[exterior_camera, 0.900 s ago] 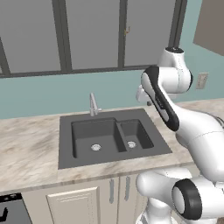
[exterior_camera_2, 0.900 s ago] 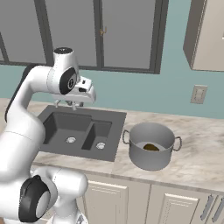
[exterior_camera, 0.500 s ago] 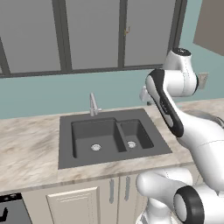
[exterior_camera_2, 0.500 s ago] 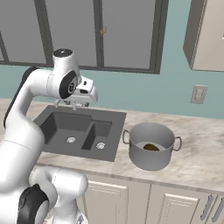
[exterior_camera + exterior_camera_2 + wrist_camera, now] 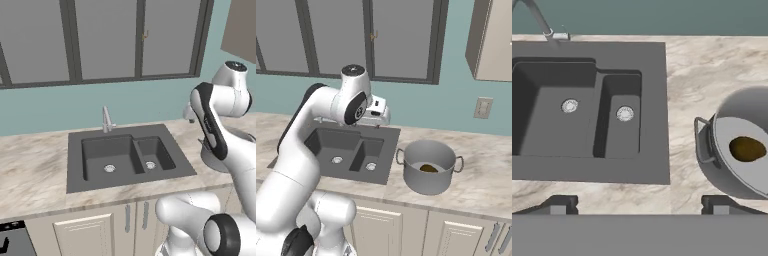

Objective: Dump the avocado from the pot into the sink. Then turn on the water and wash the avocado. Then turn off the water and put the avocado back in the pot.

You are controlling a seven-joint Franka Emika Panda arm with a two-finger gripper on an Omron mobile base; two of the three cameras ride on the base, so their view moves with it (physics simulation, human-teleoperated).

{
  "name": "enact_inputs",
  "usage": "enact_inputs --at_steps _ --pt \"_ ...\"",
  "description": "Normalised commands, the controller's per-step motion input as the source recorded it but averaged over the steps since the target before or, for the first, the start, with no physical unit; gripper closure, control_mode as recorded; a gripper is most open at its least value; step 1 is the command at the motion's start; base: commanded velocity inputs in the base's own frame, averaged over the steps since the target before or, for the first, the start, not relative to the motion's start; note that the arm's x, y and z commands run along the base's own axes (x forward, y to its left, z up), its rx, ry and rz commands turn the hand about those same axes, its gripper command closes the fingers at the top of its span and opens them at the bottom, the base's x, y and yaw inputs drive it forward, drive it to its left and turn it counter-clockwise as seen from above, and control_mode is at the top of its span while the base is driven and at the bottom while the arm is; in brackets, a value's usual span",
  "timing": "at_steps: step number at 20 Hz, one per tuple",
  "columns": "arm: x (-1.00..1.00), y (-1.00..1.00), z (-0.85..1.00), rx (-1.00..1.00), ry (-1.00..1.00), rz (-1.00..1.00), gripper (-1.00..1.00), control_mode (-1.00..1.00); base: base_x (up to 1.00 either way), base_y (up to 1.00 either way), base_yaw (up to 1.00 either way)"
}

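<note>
The grey pot stands on the marble counter to the right of the sink, with the dark brownish avocado lying on its bottom. In the hand view the pot is at the right edge, the avocado inside it and the sink to the left. My gripper is open and holds nothing, with its tips far apart. It hangs high above the counter between the sink and the pot. My arm hides most of the pot in the left base view.
A slim silver faucet rises behind the sink's two basins, each with a silver drain. Dark cabinet-like windows line the teal wall. An outlet sits on the wall right of the pot. Cabinet fronts run below the counter edge.
The arm has swung right, from over the sink towards the pot, and the gripper's fingers have spread open. Pot, avocado and sink have not moved.
</note>
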Motion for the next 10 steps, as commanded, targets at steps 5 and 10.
enact_inputs --at_steps 5,10 --pt "0.0 -0.59 -0.31 0.0 0.01 0.0 -1.0 -1.0 0.0 0.0 0.0" --pt "0.0 -0.38 -0.36 0.0 0.0 0.0 -1.0 -1.0 0.0 0.0 0.0"
